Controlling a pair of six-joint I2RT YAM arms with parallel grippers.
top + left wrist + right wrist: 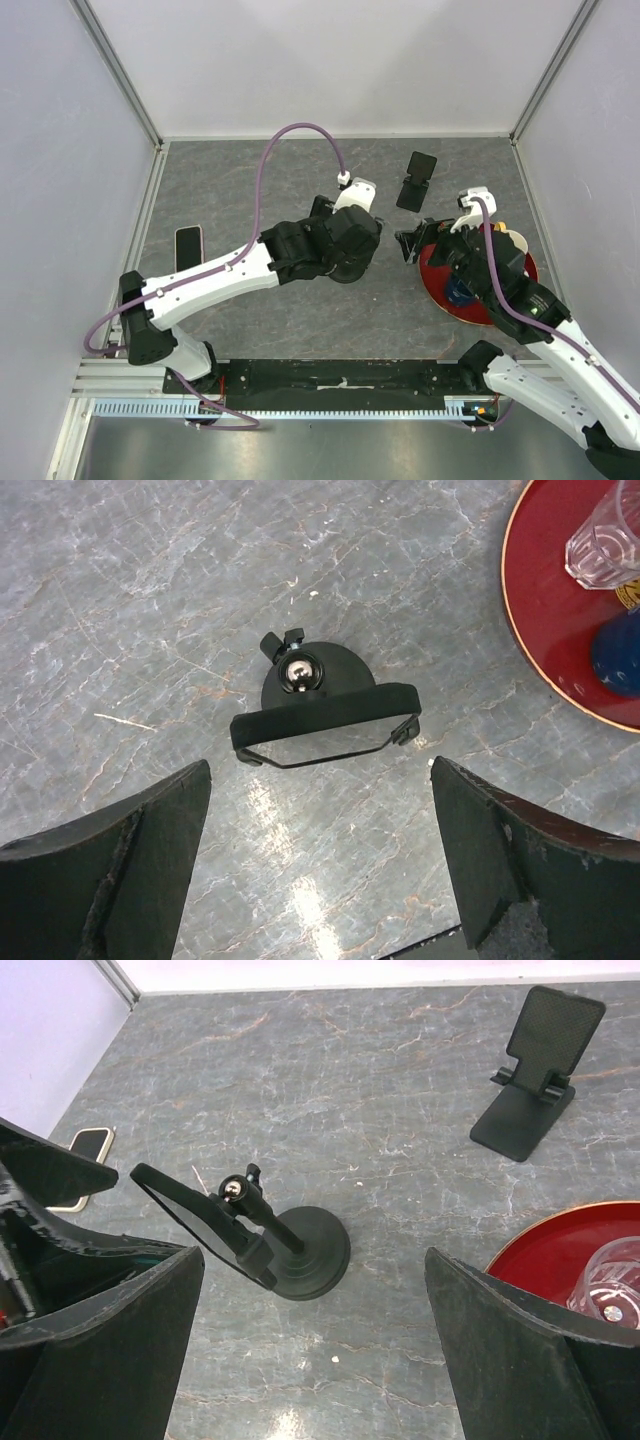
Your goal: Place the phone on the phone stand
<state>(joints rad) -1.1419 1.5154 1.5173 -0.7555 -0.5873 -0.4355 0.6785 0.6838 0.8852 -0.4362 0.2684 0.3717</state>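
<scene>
Left end effector [320,770] and right end effector [312,1260] gape open; phone [188,243] hugs the bench's [230,180] left edge, phone stand [416,180] near the back edge, right of centre.

The top external camera hangs high over the near edge, looking straight down on the whole table [220,190], with the phone stand [415,180] at 1 o'clock and the phone [188,247] at 9 o'clock. The left wrist camera looks almost straight down from close range at a small mirror [325,735], catching the red tray [545,650] at 2 o'clock. The right wrist camera sits tilted toward roughly 10 o'clock across the table, sharing mirror and red tray with the left wrist view, phone stand and phone with the overhead.
</scene>
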